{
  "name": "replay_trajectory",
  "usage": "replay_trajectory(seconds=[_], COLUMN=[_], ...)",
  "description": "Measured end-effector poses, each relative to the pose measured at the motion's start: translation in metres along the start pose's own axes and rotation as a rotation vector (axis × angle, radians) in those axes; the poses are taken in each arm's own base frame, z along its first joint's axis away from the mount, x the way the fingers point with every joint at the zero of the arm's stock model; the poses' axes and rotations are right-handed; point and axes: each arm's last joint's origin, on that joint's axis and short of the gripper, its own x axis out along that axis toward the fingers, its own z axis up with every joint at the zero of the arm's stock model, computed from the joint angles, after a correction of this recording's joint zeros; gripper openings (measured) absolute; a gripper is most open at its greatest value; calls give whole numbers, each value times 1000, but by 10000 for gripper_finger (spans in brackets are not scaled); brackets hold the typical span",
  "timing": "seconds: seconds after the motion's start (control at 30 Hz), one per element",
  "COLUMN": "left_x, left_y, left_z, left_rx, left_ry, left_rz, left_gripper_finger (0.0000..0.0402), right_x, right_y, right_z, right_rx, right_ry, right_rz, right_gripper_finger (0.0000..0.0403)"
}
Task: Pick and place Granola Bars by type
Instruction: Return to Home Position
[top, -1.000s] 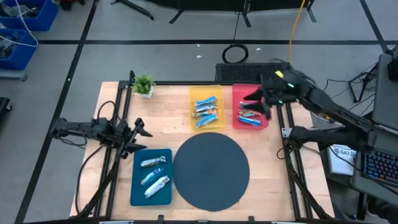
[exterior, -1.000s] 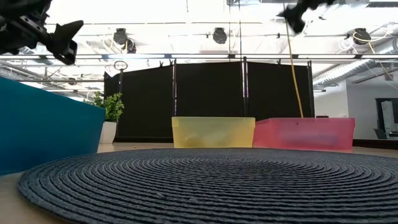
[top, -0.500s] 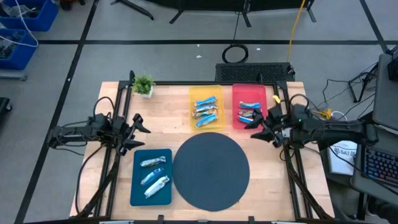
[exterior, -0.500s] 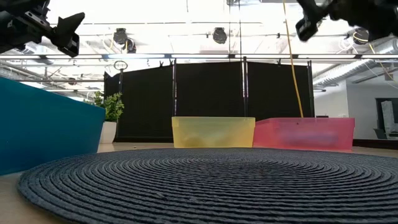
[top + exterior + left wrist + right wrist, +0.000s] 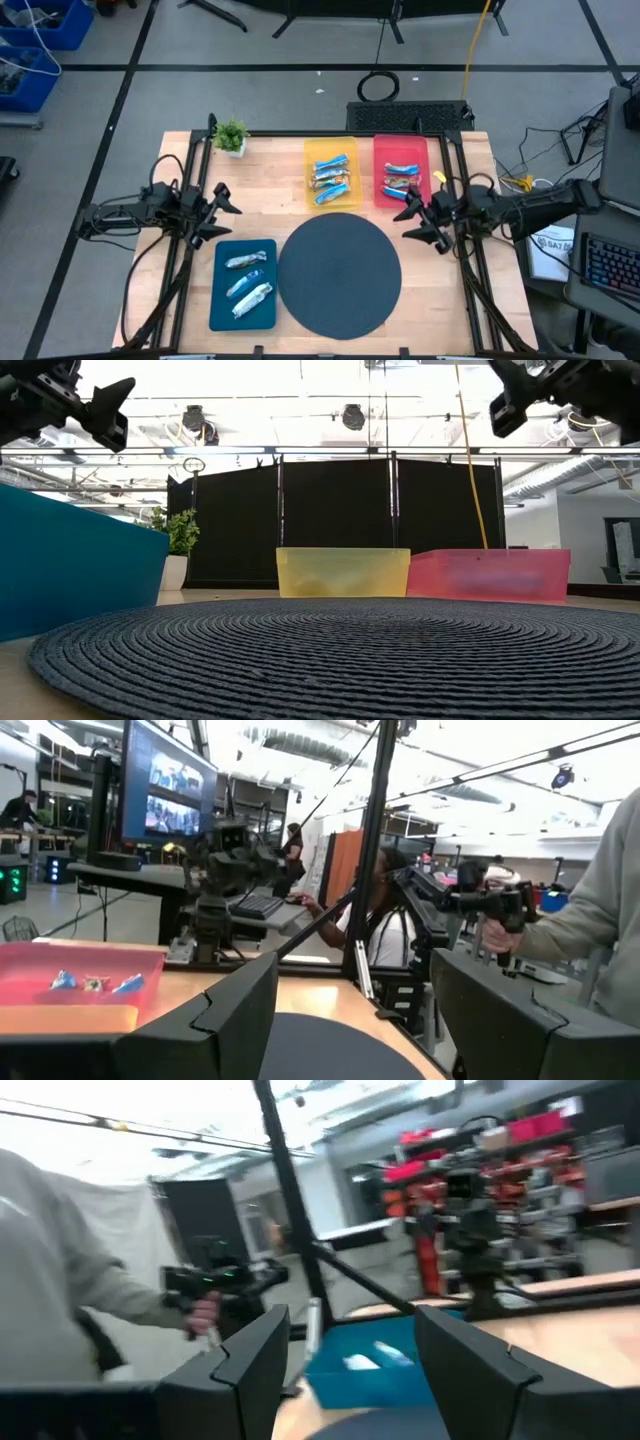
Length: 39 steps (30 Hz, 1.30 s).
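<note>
Left claw [image 5: 221, 214] and right claw [image 5: 412, 224] gape wide, empty — over opposite table [image 5: 270, 180] sides.

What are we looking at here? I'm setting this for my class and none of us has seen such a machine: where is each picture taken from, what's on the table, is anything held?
It is a robot with two dark arms at a wooden table. One camera looks down from above, one sits level with the table top, one rides on each wrist. The left gripper and right gripper are open over the table's two sides, holding nothing. Wrapped granola bars lie sorted in the yellow tray, red tray and teal tray, beside a round dark mat.
</note>
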Motion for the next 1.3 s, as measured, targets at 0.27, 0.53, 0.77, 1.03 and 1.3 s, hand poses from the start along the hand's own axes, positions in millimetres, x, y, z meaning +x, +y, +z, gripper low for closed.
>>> replay_trajectory(seconds=[0.27, 0.53, 0.77, 1.03, 1.3], left_x=[0, 0, 0, 0, 0], left_y=[0, 0, 0, 0, 0], left_z=[0, 0, 0, 1, 1], left_rx=[-21, 79, 64, 53, 36], left_ry=[-2, -5, -5, -6, -5], left_rz=[0, 1, 2, 3, 2], left_gripper_finger=[269, 269, 269, 269, 269], right_x=[2, -13, -28, -42, -51], right_y=[26, 29, 30, 29, 29], right_z=[-7, -1, 7, 9, 11], right_rx=[-58, -90, -165, -155, -176], right_ry=[-9, -20, -76, -84, -106], right_rz=[21, -23, -71, -117, -139], right_gripper_finger=[206, 206, 205, 207, 206])
